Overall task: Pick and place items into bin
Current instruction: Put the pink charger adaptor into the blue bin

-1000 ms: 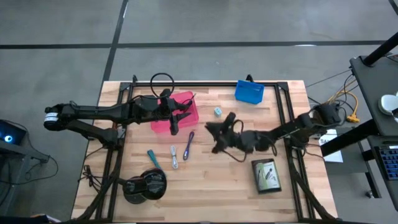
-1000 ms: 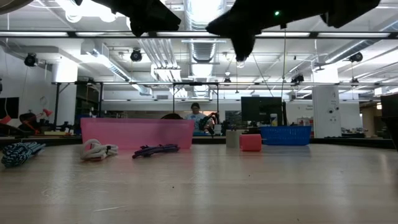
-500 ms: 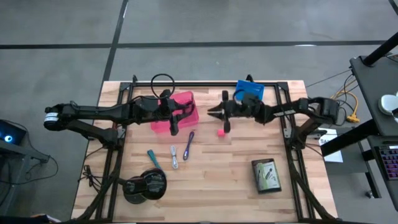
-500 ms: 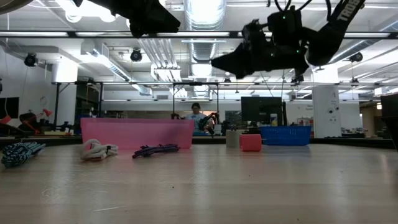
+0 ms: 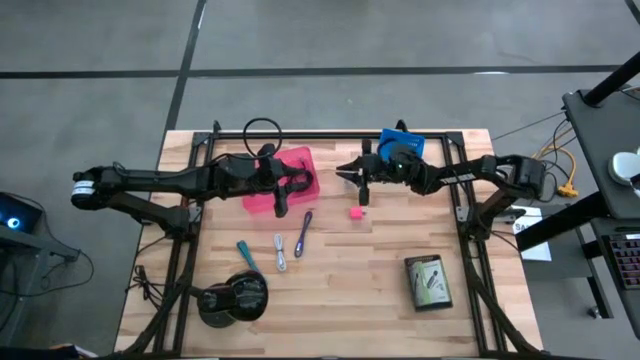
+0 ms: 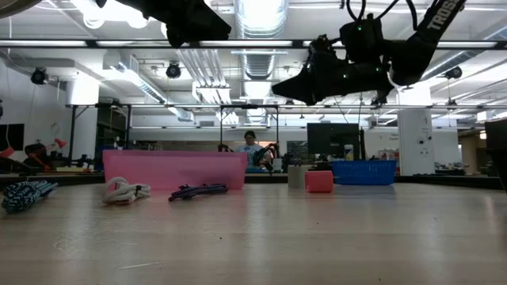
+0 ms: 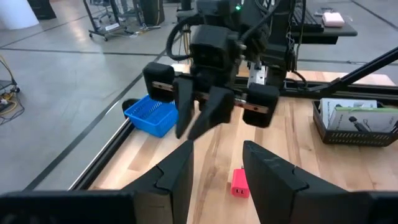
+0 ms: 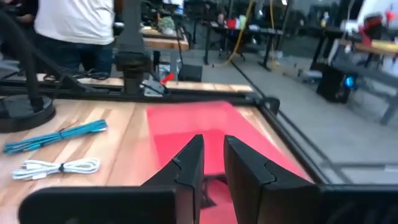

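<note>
Right end effector (image 5: 352, 176) empty, fingers slightly apart (left wrist view shows it); left's (image 5: 290, 184) apart

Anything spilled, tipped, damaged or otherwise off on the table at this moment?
Nothing looks spilled or broken. The pink bin and blue basket sit upright. The pink cube, purple cord, white cord and teal cord lie loose on the table, not yet binned. Both grippers hover above the table.

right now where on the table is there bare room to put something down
Bare wood lies between the pink cube and the green packet, and along the near edge. It is crowded around the purple cord, grey cord and teal cord.
</note>
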`<state>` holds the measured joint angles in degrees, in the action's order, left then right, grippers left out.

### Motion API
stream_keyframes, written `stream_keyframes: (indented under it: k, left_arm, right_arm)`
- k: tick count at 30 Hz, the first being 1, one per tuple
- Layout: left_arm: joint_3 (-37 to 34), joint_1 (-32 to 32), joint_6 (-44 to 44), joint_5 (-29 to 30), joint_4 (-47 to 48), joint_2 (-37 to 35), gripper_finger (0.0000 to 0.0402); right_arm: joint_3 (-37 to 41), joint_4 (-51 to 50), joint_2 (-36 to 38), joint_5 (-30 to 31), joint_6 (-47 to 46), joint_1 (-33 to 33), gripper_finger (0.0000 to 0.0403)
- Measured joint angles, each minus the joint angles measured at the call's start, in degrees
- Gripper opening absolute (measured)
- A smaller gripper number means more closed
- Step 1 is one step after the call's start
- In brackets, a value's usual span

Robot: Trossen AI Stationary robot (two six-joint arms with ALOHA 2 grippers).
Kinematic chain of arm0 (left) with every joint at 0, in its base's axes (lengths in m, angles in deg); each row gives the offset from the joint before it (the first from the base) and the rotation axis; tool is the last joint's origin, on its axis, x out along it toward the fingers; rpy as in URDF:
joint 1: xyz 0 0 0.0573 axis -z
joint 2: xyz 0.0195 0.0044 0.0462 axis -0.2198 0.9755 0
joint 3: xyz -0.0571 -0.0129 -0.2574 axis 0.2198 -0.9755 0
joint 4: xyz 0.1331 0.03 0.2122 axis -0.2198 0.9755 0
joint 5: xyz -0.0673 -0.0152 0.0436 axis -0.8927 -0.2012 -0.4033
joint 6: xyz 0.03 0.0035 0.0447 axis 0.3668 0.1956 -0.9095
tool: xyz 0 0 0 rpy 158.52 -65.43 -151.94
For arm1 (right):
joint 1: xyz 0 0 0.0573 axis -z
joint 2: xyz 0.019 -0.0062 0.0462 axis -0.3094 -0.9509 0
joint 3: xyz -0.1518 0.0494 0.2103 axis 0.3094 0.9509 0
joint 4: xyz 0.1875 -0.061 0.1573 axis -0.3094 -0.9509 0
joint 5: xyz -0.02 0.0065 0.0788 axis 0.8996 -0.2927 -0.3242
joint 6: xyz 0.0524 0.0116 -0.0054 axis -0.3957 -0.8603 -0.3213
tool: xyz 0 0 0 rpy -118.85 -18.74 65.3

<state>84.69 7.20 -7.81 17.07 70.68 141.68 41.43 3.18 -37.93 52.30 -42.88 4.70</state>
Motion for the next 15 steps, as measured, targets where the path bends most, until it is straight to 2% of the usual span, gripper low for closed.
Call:
stream_keyframes:
  k: [4,9,15]
  left_arm:
    - [0.1,0.0,0.0,0.0,0.1,0.0,0.0124]
    - [-0.2,0.0,0.2,0.0,-0.2,0.0,0.0124]
    - [-0.1,-0.1,0.0,-0.1,-5.0,2.3,0.0124]
  right_arm:
    - [0.0,1.5,0.2,-0.3,2.0,-0.1,0.0052]
    - [0.0,1.9,0.3,-0.2,0.2,-0.1,0.0052]
    - [0.0,1.0,0.3,-0.2,2.4,0.0,0.0052]
